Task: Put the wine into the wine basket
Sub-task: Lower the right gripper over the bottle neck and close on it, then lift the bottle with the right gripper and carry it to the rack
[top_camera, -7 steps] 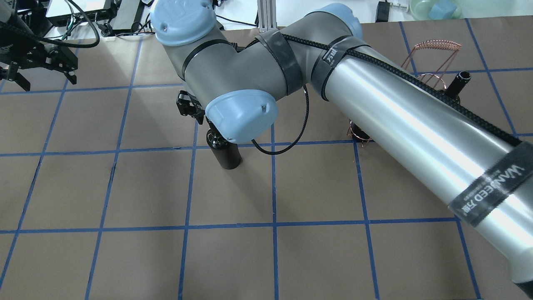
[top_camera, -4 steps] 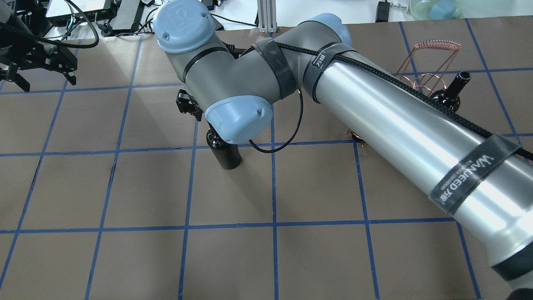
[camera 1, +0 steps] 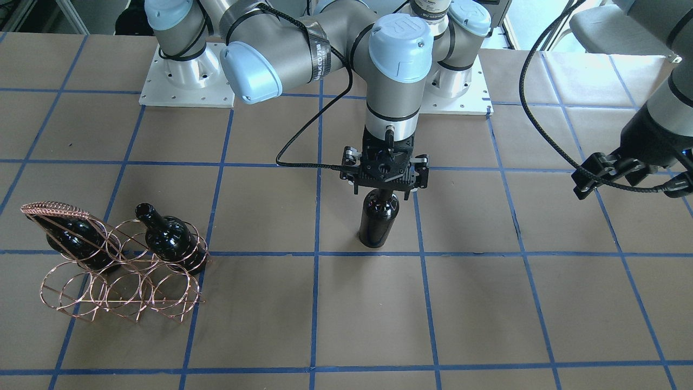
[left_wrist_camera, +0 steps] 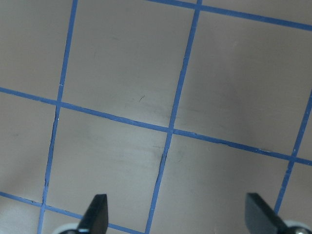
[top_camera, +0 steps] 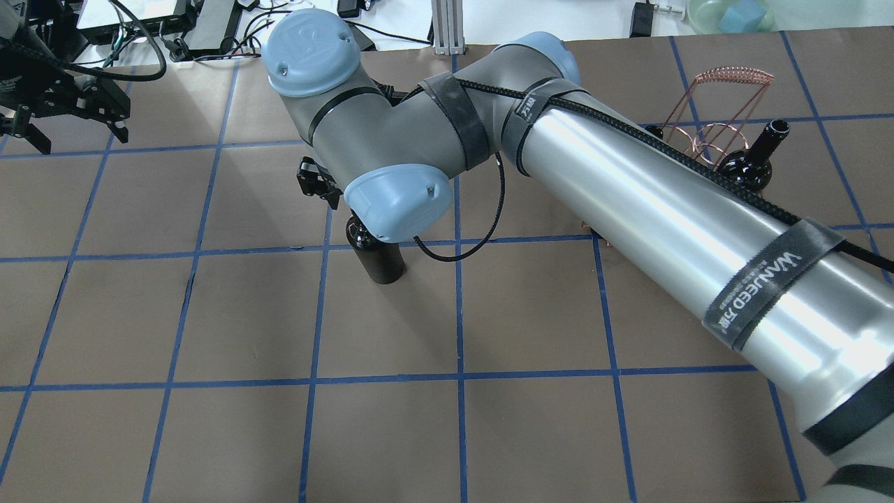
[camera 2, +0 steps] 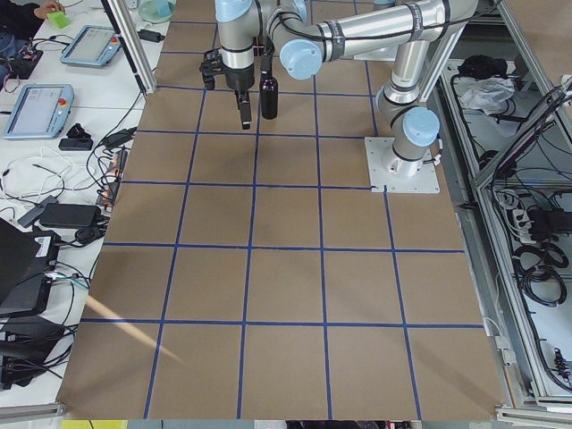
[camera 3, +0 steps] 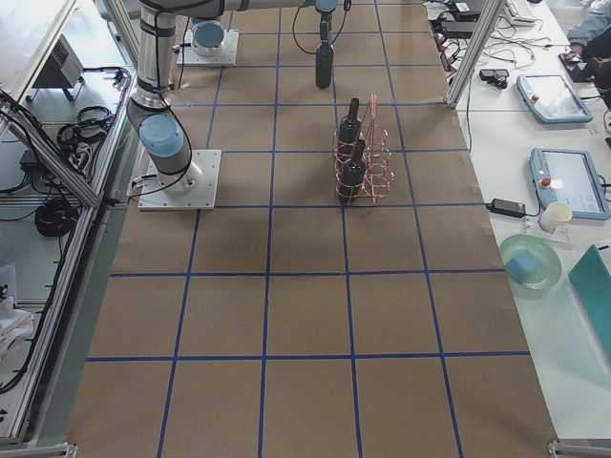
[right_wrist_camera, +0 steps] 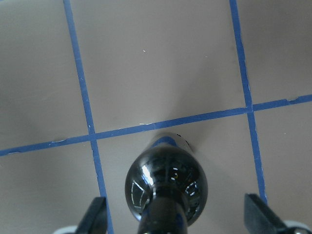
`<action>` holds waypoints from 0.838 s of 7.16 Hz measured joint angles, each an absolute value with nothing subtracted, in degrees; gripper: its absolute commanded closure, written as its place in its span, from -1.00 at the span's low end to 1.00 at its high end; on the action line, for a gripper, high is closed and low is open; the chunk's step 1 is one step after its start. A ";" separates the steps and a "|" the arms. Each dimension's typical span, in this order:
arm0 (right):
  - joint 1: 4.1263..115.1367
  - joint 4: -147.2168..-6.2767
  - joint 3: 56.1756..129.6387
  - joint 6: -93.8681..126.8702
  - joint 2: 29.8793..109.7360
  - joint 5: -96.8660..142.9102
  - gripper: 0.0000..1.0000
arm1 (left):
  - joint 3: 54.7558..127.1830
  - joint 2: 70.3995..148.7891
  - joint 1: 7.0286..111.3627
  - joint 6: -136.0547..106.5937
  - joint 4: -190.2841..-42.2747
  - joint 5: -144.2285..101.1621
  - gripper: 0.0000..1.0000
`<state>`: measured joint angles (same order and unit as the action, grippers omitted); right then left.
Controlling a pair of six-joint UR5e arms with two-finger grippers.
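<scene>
A dark glass wine bottle stands upright on the table near the middle; it also shows in the overhead view. My right gripper hangs straight over it, open, with one finger on each side of the neck. In the right wrist view the bottle's shoulder sits between the spread fingertips. The copper wire wine basket stands far off on my right side and holds two look-alike bottles. My left gripper is open and empty, far to the other side.
The brown table has a grid of blue tape lines. My right arm's long forearm crosses the overhead view and hides part of the basket. The left wrist view shows only bare table. Screens and cables lie beyond the table's edge.
My right arm's forearm and elbow have swung slightly, uncovering more of the basket in the overhead view. The gripper stays over the standing bottle, which has not moved. The left arm is still.
</scene>
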<state>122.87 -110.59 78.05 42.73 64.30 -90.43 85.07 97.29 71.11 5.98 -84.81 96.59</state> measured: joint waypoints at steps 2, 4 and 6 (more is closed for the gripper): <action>122.87 -110.35 78.05 42.54 64.25 -89.78 0.10 | 85.11 97.29 71.11 5.98 -84.87 96.67 -1.00; 122.87 -110.34 78.05 42.69 64.26 -87.72 0.44 | 85.15 97.29 71.11 5.98 -84.90 96.65 -1.00; 122.87 -109.69 78.14 42.43 64.43 -87.22 0.82 | 85.16 97.29 71.18 5.98 -84.90 96.68 -1.00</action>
